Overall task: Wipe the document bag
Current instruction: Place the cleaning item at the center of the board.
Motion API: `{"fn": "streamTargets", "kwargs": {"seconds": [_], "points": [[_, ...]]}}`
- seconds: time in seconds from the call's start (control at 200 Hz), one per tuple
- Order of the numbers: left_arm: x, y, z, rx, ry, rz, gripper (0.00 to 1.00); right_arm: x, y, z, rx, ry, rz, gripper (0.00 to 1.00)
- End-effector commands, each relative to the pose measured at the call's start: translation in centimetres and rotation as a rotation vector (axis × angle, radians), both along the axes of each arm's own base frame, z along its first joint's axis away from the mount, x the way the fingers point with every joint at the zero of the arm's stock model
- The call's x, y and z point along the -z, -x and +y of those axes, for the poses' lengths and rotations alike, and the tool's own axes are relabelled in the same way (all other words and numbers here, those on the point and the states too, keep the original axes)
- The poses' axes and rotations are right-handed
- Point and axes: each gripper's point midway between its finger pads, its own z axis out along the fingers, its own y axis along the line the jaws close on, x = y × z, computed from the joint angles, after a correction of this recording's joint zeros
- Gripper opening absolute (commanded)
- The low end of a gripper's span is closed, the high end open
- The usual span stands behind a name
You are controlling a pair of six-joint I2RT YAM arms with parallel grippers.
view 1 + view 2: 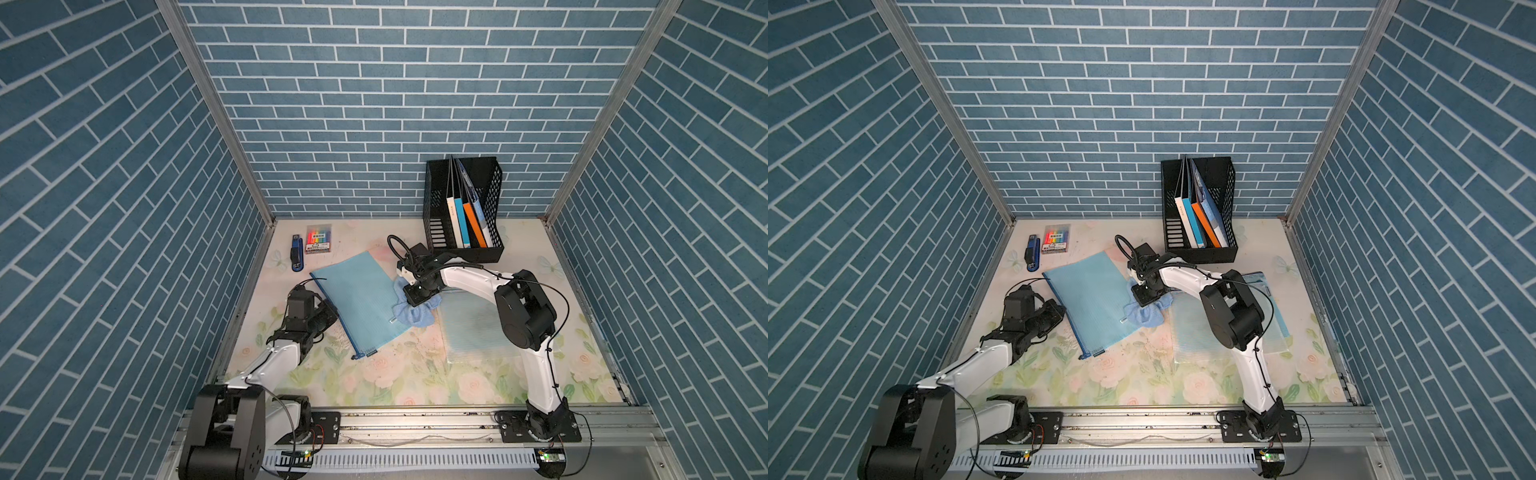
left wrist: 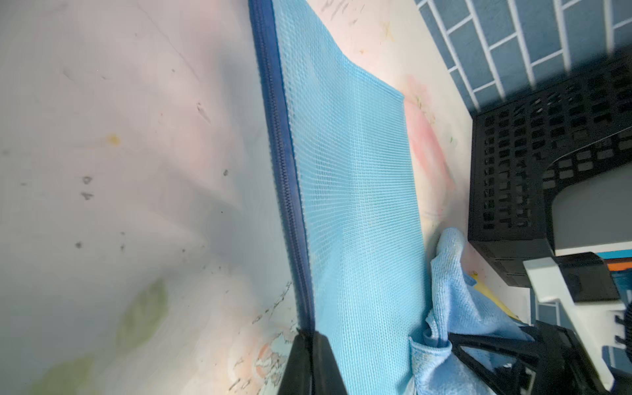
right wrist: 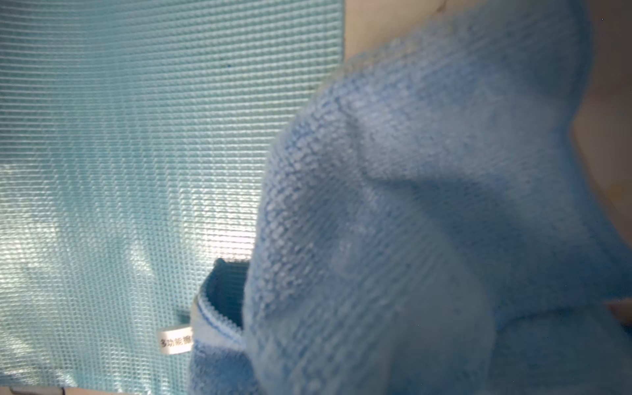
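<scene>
Looking at a light-blue mesh document bag [image 1: 361, 299] flat on the desk [image 1: 374, 382], in front of the black file rack [image 1: 461, 208] and off toward the left arm's side of it. Left tool [image 2: 309, 342] clamped shut on the bag's dark zipper edge, the side farthest from the rack. Right tool [image 1: 417, 301] pinched closed on a bunched blue cloth [image 1: 415, 316], sitting on the bag's edge nearest the rack. Cloth half on the bag, half on the desk. Clear-ish pouch [image 1: 469, 328] just beyond the cloth, also in front of the rack.

Looks like a robot test booth staged as an office desk: brick-print panels [image 1: 374, 104], aluminium posts [image 1: 218, 112], and a book-filled file rack [image 1: 434, 199] at centre right.
</scene>
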Motion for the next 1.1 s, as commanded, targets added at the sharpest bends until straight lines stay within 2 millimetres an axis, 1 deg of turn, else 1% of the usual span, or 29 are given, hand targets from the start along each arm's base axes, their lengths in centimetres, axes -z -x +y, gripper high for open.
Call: {"fn": "streamTargets", "kwargs": {"seconds": [0.0, 0.03, 0.04, 0.09, 0.135, 0.255, 0.27, 0.335, 0.455, 0.485, 0.5, 0.555, 0.636, 0.676, 0.716, 0.786, 0.891, 0.946, 0.981, 1.006, 1.096], "points": [[-0.7, 0.8, 0.5, 0.0, -0.017, 0.006, 0.0, -1.0, -2.7, 0.9, -0.011, 0.008, -0.071, 0.07], [-1.1, 1.0, 0.5, -0.002, -0.015, -0.001, 0.0, -0.3, -3.2, 1.1, -0.008, 0.013, -0.064, 0.07], [-1.2, 1.0, 0.6, -0.005, -0.014, -0.002, 0.0, -0.6, -3.4, 1.4, -0.01, 0.007, -0.07, 0.07], [-1.8, 1.4, 0.8, -0.015, -0.014, -0.012, 0.0, -0.3, -4.3, 2.1, -0.006, 0.009, -0.076, 0.07], [-2.3, 1.7, 1.0, -0.028, -0.014, -0.02, 0.0, -0.5, -5.4, 2.8, -0.002, 0.007, -0.091, 0.07], [-4.6, 2.6, 1.8, -0.066, -0.029, -0.065, 0.0, -0.7, -7.8, 4.7, -0.008, -0.005, -0.117, 0.08], [-4.8, 2.7, 1.9, -0.069, -0.032, -0.068, 0.0, -0.4, -8.0, 4.9, -0.008, -0.005, -0.114, 0.08], [-6.1, 2.9, 2.2, -0.08, -0.042, -0.088, 0.0, -0.2, -9.0, 5.9, -0.011, -0.021, -0.123, 0.09], [-8.5, 3.1, 2.6, -0.09, -0.059, -0.12, 0.0, 0.5, -10.0, 7.5, -0.021, -0.058, -0.124, 0.16], [-8.5, 3.3, 2.7, -0.093, -0.064, -0.117, 0.0, 0.6, -10.2, 7.8, -0.022, -0.069, -0.125, 0.19], [-9.5, 3.2, 2.7, -0.096, -0.064, -0.136, 0.0, 0.5, -10.2, 8.0, -0.025, -0.075, -0.127, 0.2], [-10.8, 3.3, 2.9, -0.099, -0.074, -0.159, 0.0, 0.3, -10.5, 8.4, -0.026, -0.098, -0.132, 0.24], [-12.0, 3.3, 2.8, -0.094, -0.078, -0.178, 0.0, -0.6, -10.7, 8.7, -0.024, -0.114, -0.15, 0.35], [-12.5, 3.2, 2.6, -0.083, -0.073, -0.186, 0.0, -1.2, -10.7, 8.6, -0.027, -0.117, -0.156, 0.48], [-12.7, 3.0, 2.5, -0.074, -0.067, -0.186, 0.0, -1.9, -10.6, 8.5, -0.029, -0.119, -0.163, 0.56], [-13.2, 2.6, 2.1, -0.058, -0.053, -0.193, 0.0, -3.4, -10.4, 8.3, -0.035, -0.123, -0.177, 0.65], [-14.5, 2.1, 1.6, -0.045, -0.03, -0.225, 0.0, -5.9, -10.1, 7.7, -0.035, -0.13, -0.214, 0.78], [-15.1, 1.7, 1.3, -0.033, -0.008, -0.24, 0.0, -7.4, -9.9, 7.6, -0.043, -0.147, -0.237, 0.82], [-15.5, 1.6, 1.0, -0.028, 0.006, -0.249, 0.0, -8.4, -9.9, 7.4, -0.043, -0.158, -0.254, 0.9], [-15.7, 1.4, 0.9, -0.022, 0.015, -0.256, 0.0, -9.0, -9.8, 7.4, -0.046, -0.169, -0.261, 0.98], [-16.2, 1.2, 0.1, -0.007, 0.043, -0.269, 0.0, -11.1, -9.5, 7.4, -0.054, -0.201, -0.295, 1.0]]}}
